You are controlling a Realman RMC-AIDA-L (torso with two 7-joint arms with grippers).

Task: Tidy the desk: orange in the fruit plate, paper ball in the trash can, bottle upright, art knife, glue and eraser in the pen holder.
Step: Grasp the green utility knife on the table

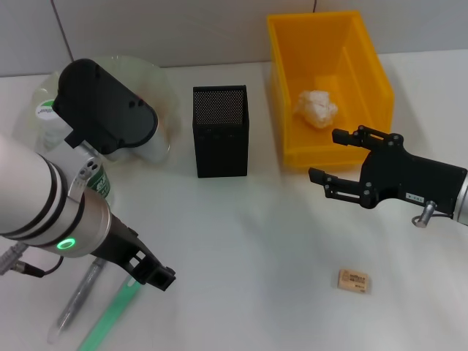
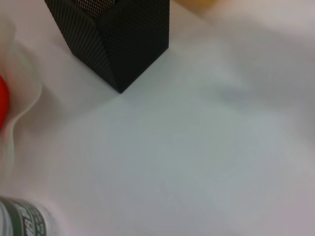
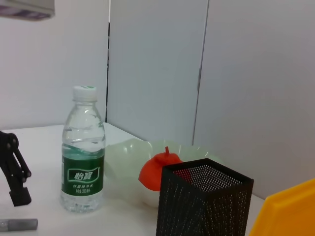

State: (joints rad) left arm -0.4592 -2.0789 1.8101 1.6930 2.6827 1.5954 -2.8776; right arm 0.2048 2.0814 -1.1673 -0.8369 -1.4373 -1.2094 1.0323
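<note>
Eraser (image 1: 354,280): small tan block with a printed label, lying flat on the white desk (image 1: 256,241) near its front right, alone, nothing touching it. The right tool (image 1: 327,162) hangs above the desk between the eraser and the trash can (image 1: 369,80), its two black fingers spread wide apart and holding nothing.

Trash can: deep bright-yellow plastic bin, rectangular, smooth walls. The paper ball (image 1: 316,107), a crumpled white wad, rests on its floor.

Pen holder (image 1: 220,131): tall square cup of black metal mesh, upright just left of the bin and apart from it. The right wrist view shows its open top; I cannot tell what, if anything, is inside.

Fruit plate (image 3: 123,157): translucent pale-green bowl with a wavy rim, beyond and left of the holder. The orange (image 3: 158,169), red-orange with a small pointed top, sits in it.

Bottle (image 3: 82,150): clear plastic, white cap, green label, upright beside the plate; in the head view the left arm covers most of it.

Left tool (image 1: 155,274): low over the front left of the desk; its fingers are parted wide. Under it lie a translucent green stick (image 1: 110,318) and a grey pen-like item (image 1: 73,307), side by side.
</note>
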